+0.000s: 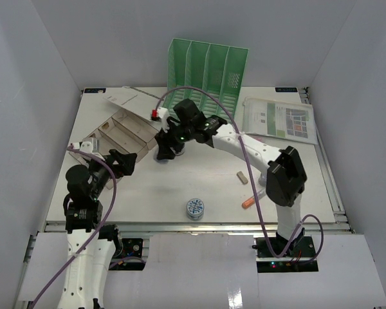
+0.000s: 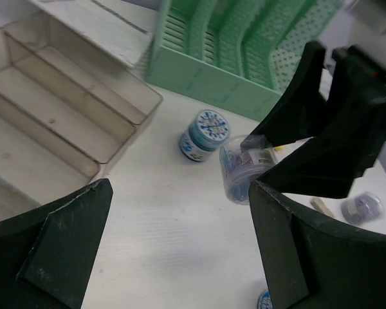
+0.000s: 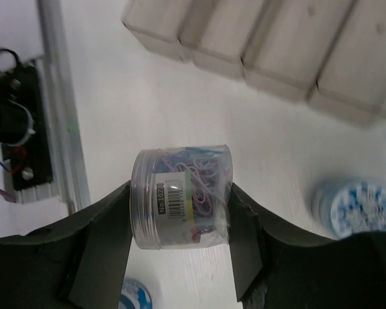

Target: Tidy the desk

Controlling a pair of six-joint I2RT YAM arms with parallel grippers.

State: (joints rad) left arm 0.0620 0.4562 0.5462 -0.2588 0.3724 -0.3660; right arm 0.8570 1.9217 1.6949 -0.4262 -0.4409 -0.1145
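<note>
The right arm's jaws are partly closed around the clear tub of paper clips (image 3: 180, 196), one finger on each side of its round wall, and the tub lies sideways in the grip. The left arm's jaws are spread as wide as they go and hold nothing. They hover over the left side of the tabletop (image 1: 199, 180), which runs white and flat from the arm bases to the green file rack (image 1: 209, 71).

You can tell from here that the tub is clear of the surface. The step looks like carrying it to the open left jaws to hand it over. The tub's wall is slick and curved, so squeeze firmly and evenly. Keep the grip steady as you travel, or the tub may roll out.

Mind the blue patterned tin (image 2: 204, 134) near the tub, and stay above it rather than sweep past. Bring the tub between the left jaws, let them close on it, then open. Use the left arm to meet the right and take the tub.
</note>
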